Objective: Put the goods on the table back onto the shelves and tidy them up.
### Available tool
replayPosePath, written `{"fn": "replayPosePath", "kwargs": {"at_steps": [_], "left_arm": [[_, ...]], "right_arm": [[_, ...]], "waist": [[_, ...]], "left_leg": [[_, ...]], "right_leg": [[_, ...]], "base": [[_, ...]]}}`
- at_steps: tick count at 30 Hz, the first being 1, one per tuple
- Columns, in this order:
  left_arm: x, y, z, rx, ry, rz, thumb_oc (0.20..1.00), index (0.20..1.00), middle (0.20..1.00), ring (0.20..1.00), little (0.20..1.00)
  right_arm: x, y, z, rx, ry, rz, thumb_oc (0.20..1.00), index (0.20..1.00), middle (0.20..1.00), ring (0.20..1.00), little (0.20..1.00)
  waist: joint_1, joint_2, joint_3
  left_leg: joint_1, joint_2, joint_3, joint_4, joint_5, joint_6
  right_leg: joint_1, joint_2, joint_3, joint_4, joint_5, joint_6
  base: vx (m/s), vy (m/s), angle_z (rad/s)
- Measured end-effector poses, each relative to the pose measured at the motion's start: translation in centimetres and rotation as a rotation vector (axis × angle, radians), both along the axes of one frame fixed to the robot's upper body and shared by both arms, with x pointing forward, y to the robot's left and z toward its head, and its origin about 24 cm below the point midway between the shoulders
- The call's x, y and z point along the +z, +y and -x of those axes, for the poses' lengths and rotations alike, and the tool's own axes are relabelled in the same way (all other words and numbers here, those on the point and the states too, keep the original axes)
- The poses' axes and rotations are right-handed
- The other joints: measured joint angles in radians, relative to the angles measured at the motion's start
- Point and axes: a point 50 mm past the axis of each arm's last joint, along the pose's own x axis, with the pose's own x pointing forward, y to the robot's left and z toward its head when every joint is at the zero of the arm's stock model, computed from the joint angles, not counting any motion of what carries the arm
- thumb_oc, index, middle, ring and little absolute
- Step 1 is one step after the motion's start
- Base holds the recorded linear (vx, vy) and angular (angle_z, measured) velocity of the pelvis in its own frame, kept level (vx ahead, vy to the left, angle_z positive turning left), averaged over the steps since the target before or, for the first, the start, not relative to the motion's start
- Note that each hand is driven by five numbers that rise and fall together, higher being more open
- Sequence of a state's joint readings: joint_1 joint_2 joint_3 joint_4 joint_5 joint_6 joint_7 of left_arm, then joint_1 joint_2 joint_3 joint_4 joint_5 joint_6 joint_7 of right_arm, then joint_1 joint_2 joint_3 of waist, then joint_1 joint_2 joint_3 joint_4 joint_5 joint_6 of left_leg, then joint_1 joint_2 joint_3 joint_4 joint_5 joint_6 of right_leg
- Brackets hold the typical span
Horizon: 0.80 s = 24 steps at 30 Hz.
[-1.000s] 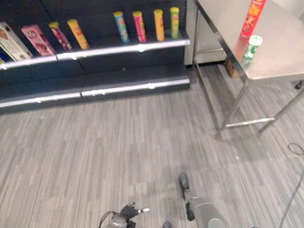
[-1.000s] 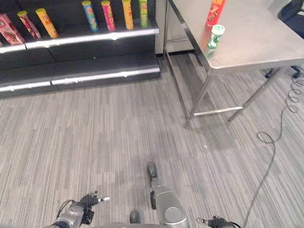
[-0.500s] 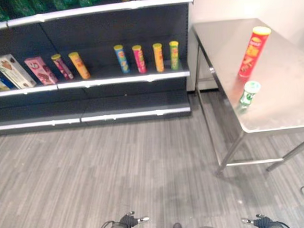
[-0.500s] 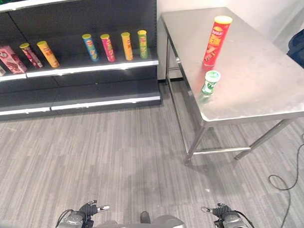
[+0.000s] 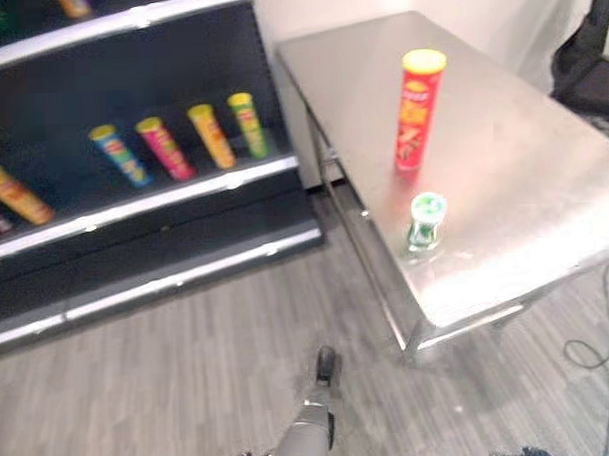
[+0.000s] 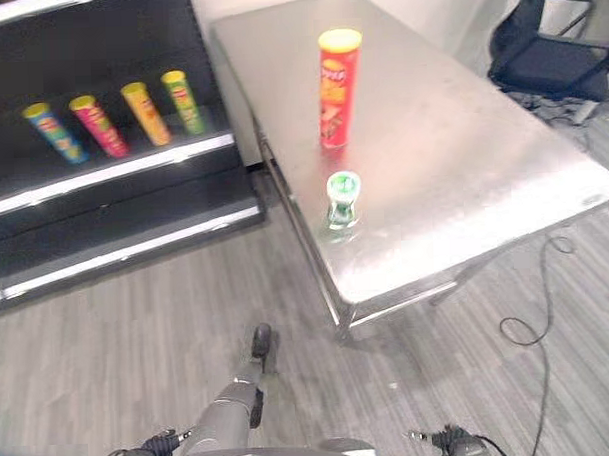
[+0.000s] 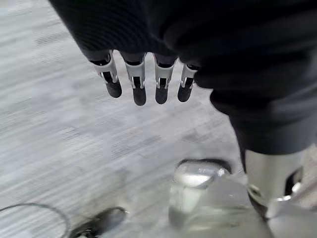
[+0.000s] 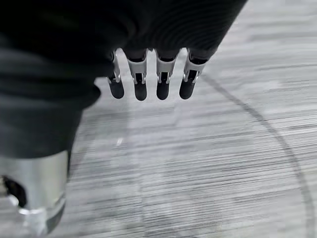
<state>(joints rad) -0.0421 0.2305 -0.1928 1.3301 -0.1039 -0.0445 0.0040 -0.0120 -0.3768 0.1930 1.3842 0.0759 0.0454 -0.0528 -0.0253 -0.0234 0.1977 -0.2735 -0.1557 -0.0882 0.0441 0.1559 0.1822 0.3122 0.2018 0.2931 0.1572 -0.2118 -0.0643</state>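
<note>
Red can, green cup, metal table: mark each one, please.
red can (image 6: pixel 335 87), right eye view, middle of its side.
green cup (image 6: pixel 343 199), right eye view, its side just below the lid.
metal table (image 6: pixel 483 172), right eye view, bare stretch of its top.

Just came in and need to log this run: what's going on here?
Nothing is being handled. A tall red can and a small green cup stand on the steel table, the cup near its front edge. Four cans stand on the dark shelf beside it. The left hand and right hand hang open over the floor, holding nothing.
</note>
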Motion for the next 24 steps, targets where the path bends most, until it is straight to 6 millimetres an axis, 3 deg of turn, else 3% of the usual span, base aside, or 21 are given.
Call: {"fn": "replayPosePath", "kwargs": {"at_steps": [1, 2, 3, 4, 5, 6, 8, 10, 11, 12, 13, 14, 15, 17, 19, 24], "left_arm": [[0.1, 0.5, 0.2, -0.024, 0.007, -0.015, 1.0, 1.0, 1.0, 1.0, 1.0], [0.2, 0.9, 0.2, -0.021, 0.009, -0.028, 1.0, 1.0, 1.0, 1.0, 1.0], [0.7, -0.6, -3.3, -0.049, -0.08, 0.009, 1.0, 1.0, 1.0, 1.0, 1.0], [1.4, -0.5, -5.5, -0.063, -0.139, 0.0, 1.0, 1.0, 1.0, 1.0, 1.0], [2.1, -0.2, -7.2, -0.094, -0.173, -0.021, 1.0, 1.0, 1.0, 1.0, 1.0], [2.0, -0.1, -6.7, -0.088, -0.171, -0.019, 1.0, 1.0, 1.0, 1.0, 1.0], [1.5, -0.2, -5.4, -0.087, -0.136, -0.016, 1.0, 1.0, 1.0, 1.0, 1.0], [1.0, 0.4, -3.6, -0.083, -0.09, -0.029, 1.0, 1.0, 1.0, 1.0, 1.0], [1.0, 0.7, -3.3, -0.082, -0.078, -0.038, 1.0, 1.0, 1.0, 1.0, 1.0], [0.9, 0.5, -3.0, -0.093, -0.068, -0.034, 1.0, 1.0, 1.0, 1.0, 1.0], [0.7, -0.1, -2.7, -0.105, -0.056, -0.021, 1.0, 1.0, 1.0, 1.0, 1.0], [0.6, -0.1, -2.5, -0.097, -0.045, -0.022, 1.0, 1.0, 1.0, 1.0, 1.0], [0.8, 0.3, -3.0, -0.12, -0.051, -0.043, 1.0, 1.0, 1.0, 1.0, 1.0], [0.8, 0.7, -2.7, -0.1, -0.051, -0.046, 1.0, 1.0, 1.0, 1.0, 1.0], [0.3, 0.4, -0.9, -0.082, -0.018, -0.028, 1.0, 1.0, 1.0, 1.0, 1.0], [0.3, 0.2, -0.7, -0.088, -0.013, -0.02, 1.0, 1.0, 1.0, 1.0, 1.0]], "right_arm": [[-0.5, 1.2, 0.7, -0.003, 0.016, -0.028, 1.0, 1.0, 1.0, 1.0, 1.0], [-0.9, 2.5, -0.4, 0.015, -0.016, -0.075, 1.0, 1.0, 1.0, 1.0, 1.0], [-0.4, 2.0, -1.9, 0.023, -0.072, -0.067, 1.0, 1.0, 1.0, 1.0, 1.0], [-0.6, 2.4, -2.0, 0.024, -0.068, -0.079, 1.0, 1.0, 1.0, 1.0, 1.0], [-0.9, 3.4, -1.6, 0.005, -0.056, -0.106, 1.0, 1.0, 1.0, 1.0, 1.0], [-1.0, 3.4, -1.6, -0.007, -0.053, -0.107, 1.0, 1.0, 1.0, 1.0, 1.0], [-1.0, 3.4, -1.1, -0.011, -0.041, -0.108, 1.0, 1.0, 1.0, 1.0, 1.0], [-1.0, 3.3, -1.0, -0.012, -0.037, -0.105, 1.0, 1.0, 1.0, 1.0, 1.0], [-1.0, 3.3, -1.4, -0.008, -0.053, -0.106, 1.0, 1.0, 1.0, 1.0, 1.0], [-0.9, 3.4, -1.9, -0.002, -0.072, -0.106, 1.0, 1.0, 1.0, 1.0, 1.0], [-0.9, 3.7, -2.3, 0.005, -0.088, -0.116, 1.0, 1.0, 1.0, 1.0, 1.0], [-0.9, 4.0, -2.6, 0.011, -0.096, -0.125, 1.0, 1.0, 1.0, 1.0, 1.0], [-1.2, 4.1, -1.5, 0.045, -0.036, -0.116, 1.0, 1.0, 1.0, 1.0, 1.0], [-1.4, 4.3, -0.1, 0.036, -0.001, -0.122, 1.0, 1.0, 1.0, 1.0, 1.0], [-1.4, 4.1, 0.2, 0.033, 0.004, -0.117, 1.0, 1.0, 1.0, 1.0, 1.0], [-1.0, 3.5, -1.1, 0.047, -0.038, -0.102, 1.0, 1.0, 1.0, 1.0, 1.0]], "waist": [[0.007, -0.004, -0.016], [-0.003, -0.035, -0.034], [-0.041, -0.003, -0.033], [-0.052, -0.008, -0.036], [-0.034, -0.025, -0.044], [-0.025, -0.02, -0.062], [-0.03, -0.021, -0.124], [-0.04, -0.023, -0.129], [-0.044, -0.025, -0.122], [-0.043, -0.008, -0.1], [-0.046, 0.034, -0.082], [-0.053, 0.059, -0.071], [-0.051, 0.036, -0.068], [-0.052, 0.001, -0.065], [-0.051, -0.023, -0.078], [-0.049, -0.024, -0.092]], "left_leg": [[0.068, 0.016, -0.037, -0.063, 0.072, 0.025], [0.128, 0.025, -0.034, -0.141, 0.07, 0.037], [0.171, 0.037, -0.035, -0.139, 0.064, 0.043], [0.204, 0.032, -0.027, -0.139, 0.032, -0.003], [0.236, 0.037, 0.006, -0.139, -0.031, -0.064], [0.237, 0.052, 0.026, -0.14, -0.045, -0.084], [0.226, 0.052, 0.038, -0.144, -0.07, -0.088], [0.264, 0.053, 0.042, -0.138, -0.077, -0.073], [0.271, 0.043, 0.047, -0.138, -0.088, -0.051], [0.298, 0.042, 0.06, -0.138, -0.107, -0.026], [0.317, 0.072, 0.089, -0.139, -0.134, -0.02], [0.312, 0.093, 0.107, -0.144, -0.13, -0.056], [0.305, 0.086, 0.105, -0.138, -0.137, -0.095], [0.341, 0.084, 0.109, -0.139, -0.135, -0.114], [0.364, 0.097, 0.109, -0.145, -0.173, -0.15], [0.367, 0.138, 0.117, -0.144, -0.178, -0.157]], "right_leg": [[0.002, 0.032, 0.022, 0.093, -0.038, 0.085], [-0.057, -0.01, 0.019, 0.183, -0.134, 0.064], [-0.118, -0.15, 0.03, 0.122, -0.149, 0.13], [-0.121, -0.242, 0.047, -0.017, -0.066, 0.197], [-0.115, -0.255, 0.06, -0.01, -0.032, 0.205], [-0.135, -0.239, 0.043, 0.034, -0.031, 0.205], [-0.173, -0.236, 0.032, 0.079, -0.029, 0.202], [-0.274, -0.208, 0.016, 0.334, -0.036, 0.222], [-0.332, -0.229, -0.027, 0.426, -0.04, 0.233], [-0.35, -0.291, -0.131, 0.414, -0.048, 0.229], [-0.39, -0.335, -0.304, 0.239, -0.043, 0.195], [-0.416, -0.303, -0.311, 0.059, -0.001, 0.201], [-0.439, -0.279, -0.299, -0.077, 0.105, 0.185], [-0.338, -0.289, -0.302, -0.222, 0.231, 0.186], [-0.295, -0.281, -0.308, -0.261, 0.306, 0.169], [-0.291, -0.241, -0.316, -0.257, 0.308, 0.123]], "base": [[0.19, 0.209, -0.77], [0.22, 0.227, -0.92], [0.36, 0.346, -0.63], [0.39, 0.395, -0.11], [0.34, 0.378, -0.1], [0.15, 0.222, -0.22], [0.07, 0.126, -0.23], [0.09, 0.13, -0.13], [0.15, 0.126, -0.22], [0.11, 0.067, -0.66], [0.06, -0.017, -0.76], [0.14, -0.051, -0.66], [0.17, -0.07, 0.04], [0.17, -0.096, 0.09], [0.09, -0.09, -0.1], [0.07, -0.08, 0.01]]}}
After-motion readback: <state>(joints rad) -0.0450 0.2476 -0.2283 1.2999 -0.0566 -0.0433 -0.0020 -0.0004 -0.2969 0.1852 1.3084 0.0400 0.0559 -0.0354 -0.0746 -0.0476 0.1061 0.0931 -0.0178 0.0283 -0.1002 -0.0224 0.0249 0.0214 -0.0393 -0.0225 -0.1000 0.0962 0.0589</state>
